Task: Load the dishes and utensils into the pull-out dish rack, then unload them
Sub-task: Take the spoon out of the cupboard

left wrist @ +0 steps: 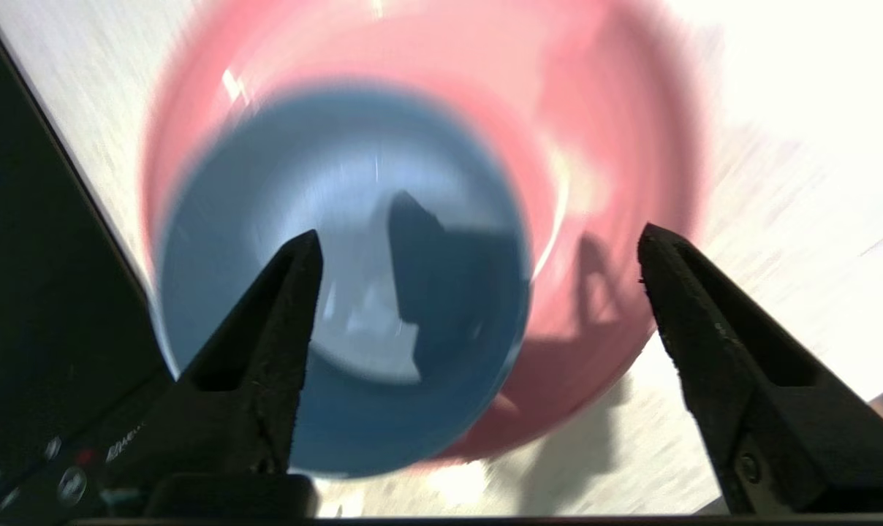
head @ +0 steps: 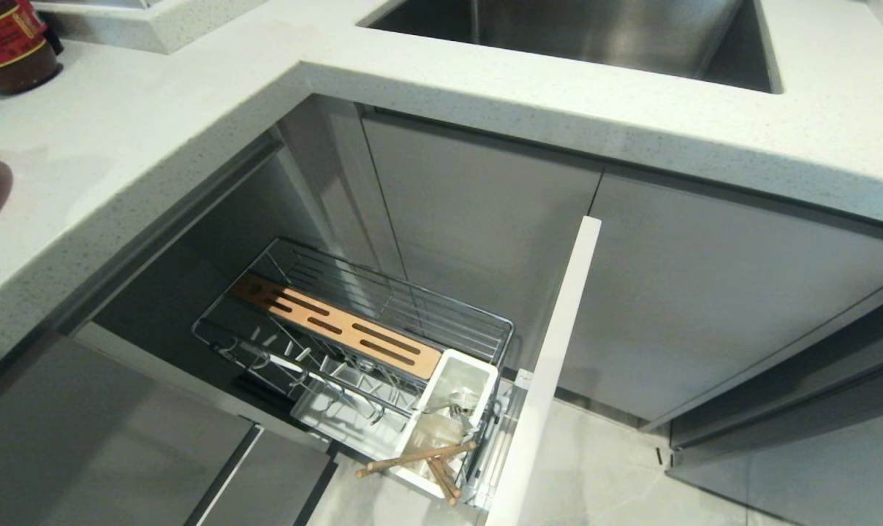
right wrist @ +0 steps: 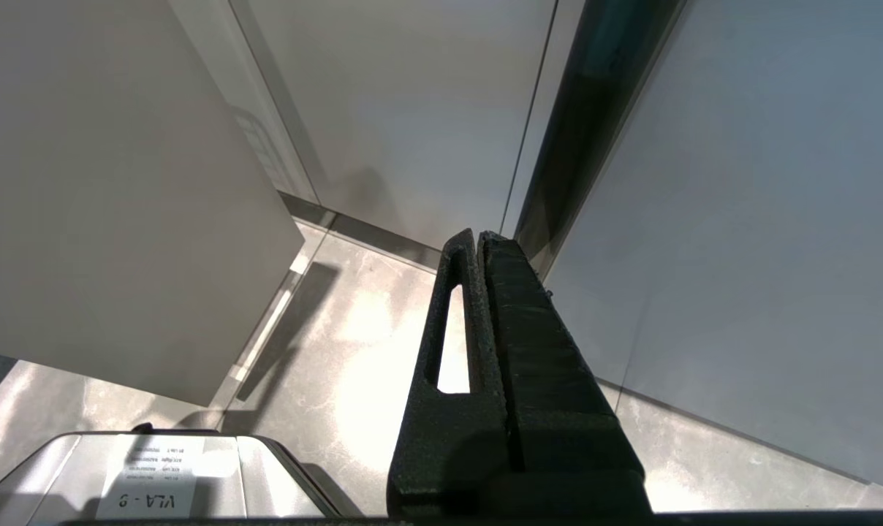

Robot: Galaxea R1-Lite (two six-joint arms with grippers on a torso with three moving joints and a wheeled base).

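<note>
Above the salmon-pink plate [left wrist: 617,146], the left gripper [left wrist: 478,241] is held spread wide over the pale blue bowl [left wrist: 339,277] nested on it, nothing gripped. Beside the rack's white front panel [right wrist: 112,190], the right gripper [right wrist: 479,245] is parked, pressed closed and empty.

My pull-out dish rack [head: 383,321] stands drawn out from under the counter: a chrome wire basket with a slotted light-wood strip [head: 335,325] along it, a white drip tray [head: 339,416] beneath and a tall white front panel [head: 551,365] at its outer end. A white cutlery cup [head: 452,416] sits at the panel end. Light wooden chopsticks [head: 427,460] lean out of the cup, tips crossing over its rim. A slim silver spoon [head: 460,405] rests inside the cup. My small pale blue bowl [left wrist: 339,285] sits upright on my salmon-pink plate [left wrist: 602,183], off-centre, on the pale countertop.
</note>
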